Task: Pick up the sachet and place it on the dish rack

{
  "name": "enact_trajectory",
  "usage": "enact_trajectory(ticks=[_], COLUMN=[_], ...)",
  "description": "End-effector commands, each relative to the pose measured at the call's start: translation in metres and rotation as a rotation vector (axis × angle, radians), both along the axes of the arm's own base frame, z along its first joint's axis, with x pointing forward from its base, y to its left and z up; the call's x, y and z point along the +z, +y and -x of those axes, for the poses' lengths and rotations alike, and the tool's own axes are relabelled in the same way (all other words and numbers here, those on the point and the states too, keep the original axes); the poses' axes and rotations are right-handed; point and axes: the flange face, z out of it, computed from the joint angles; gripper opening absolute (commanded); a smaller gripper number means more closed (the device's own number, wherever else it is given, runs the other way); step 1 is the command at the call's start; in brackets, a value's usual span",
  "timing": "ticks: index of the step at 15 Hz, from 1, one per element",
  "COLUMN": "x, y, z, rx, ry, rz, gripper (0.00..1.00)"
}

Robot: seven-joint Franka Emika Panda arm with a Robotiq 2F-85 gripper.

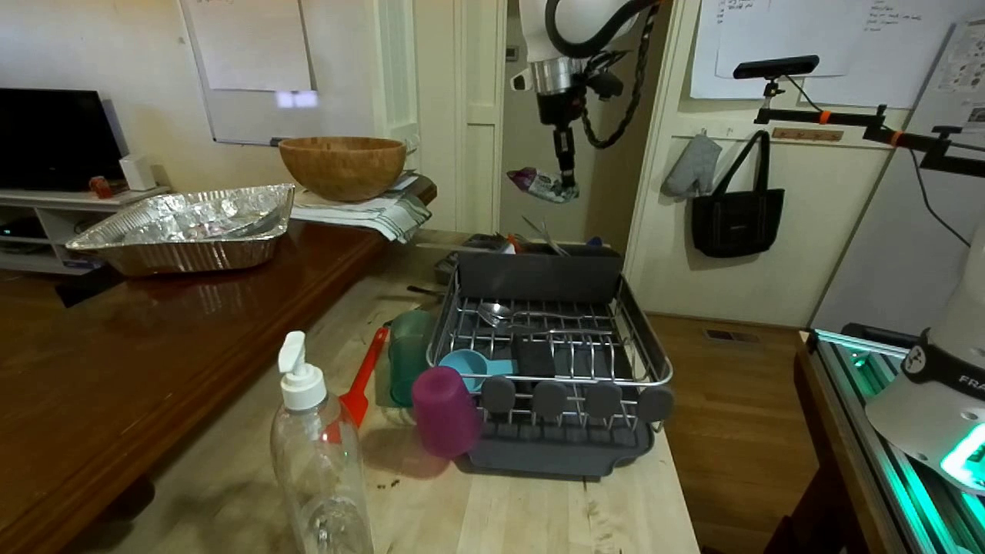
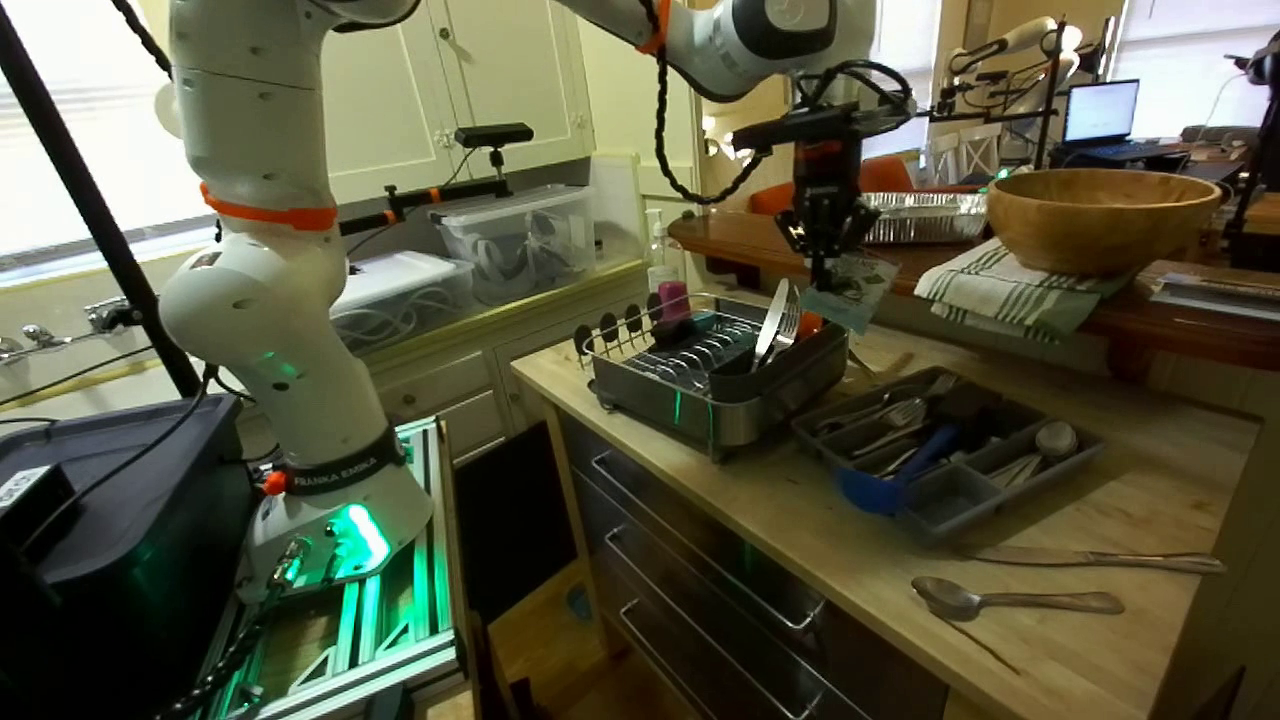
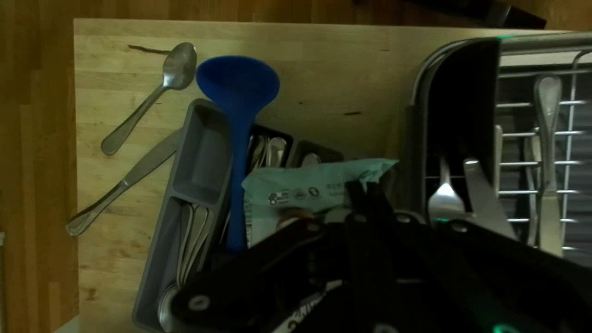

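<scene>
My gripper [image 1: 568,183] is shut on a corner of the sachet [image 1: 542,186] and holds it in the air. The sachet is a soft packet, pale green with print in the wrist view [image 3: 296,182] and purple at one end in an exterior view. It also hangs from the fingertips in an exterior view [image 2: 860,290]. The dark grey dish rack [image 1: 541,275] stands on the wooden counter, lower than the gripper. In the wrist view the rack's end [image 3: 418,120] lies to the right of the sachet, and the sachet is over the cutlery tray.
The grey cutlery tray [image 2: 1085,455] with a blue ladle [image 3: 238,83] lies beside the rack. A fork and knife [image 2: 772,320] stand up in the rack's holder. A magenta cup [image 1: 446,412], green cup [image 1: 410,358] and soap bottle [image 1: 319,469] stand near it.
</scene>
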Motion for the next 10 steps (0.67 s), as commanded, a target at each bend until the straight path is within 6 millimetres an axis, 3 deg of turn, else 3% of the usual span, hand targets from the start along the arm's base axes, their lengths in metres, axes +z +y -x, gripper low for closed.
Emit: enact_trajectory(ticks=[1,4,10], x=[0.007,0.008,0.007], y=[0.055,0.112,0.25], z=[0.057,0.092,0.154], rx=[0.015,-0.004,-0.021], ry=[-0.002,0.0,-0.067], rz=[-0.006,0.018,0.093], gripper=[0.01,0.01,0.01])
